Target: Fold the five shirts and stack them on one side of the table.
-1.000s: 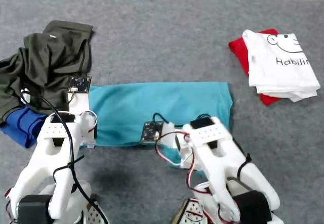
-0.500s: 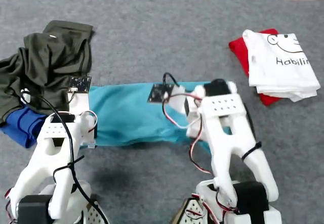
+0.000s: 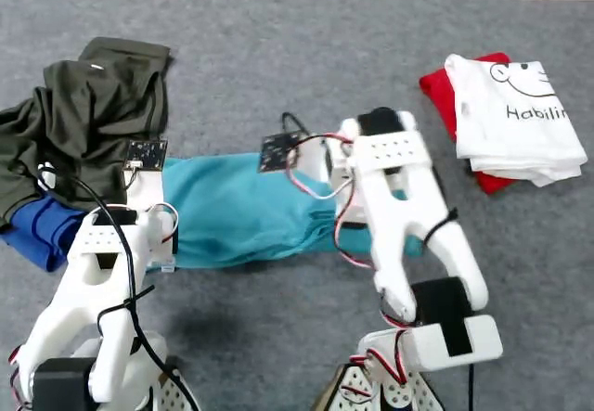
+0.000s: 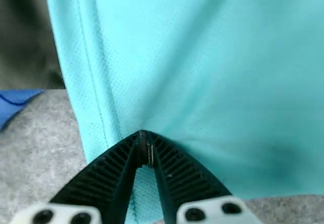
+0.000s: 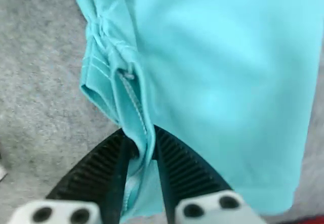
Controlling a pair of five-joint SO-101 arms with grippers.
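Right gripper (image 5: 137,135) was pinched shut on a bunched edge of the thin teal cloth shirt (image 3: 232,211) in the middle of the grey tabletop (image 3: 278,77). Left gripper (image 4: 143,138) pinched its left edge. Thin cloth could slip out, making the fold crooked.

1. The teal shirt (image 3: 232,211) is thin, fine-pored knit cloth, matt, with stitched hems.
2. The counter (image 3: 278,77) wears rough grey felt-like carpet.
3. The left arm (image 3: 97,286) and right arm (image 3: 399,207) have smooth white plastic shells; their jaws are matt black ribbed plastic.
4. The olive shirt (image 3: 93,105) and white shirt (image 3: 515,123) are soft matt cloth.
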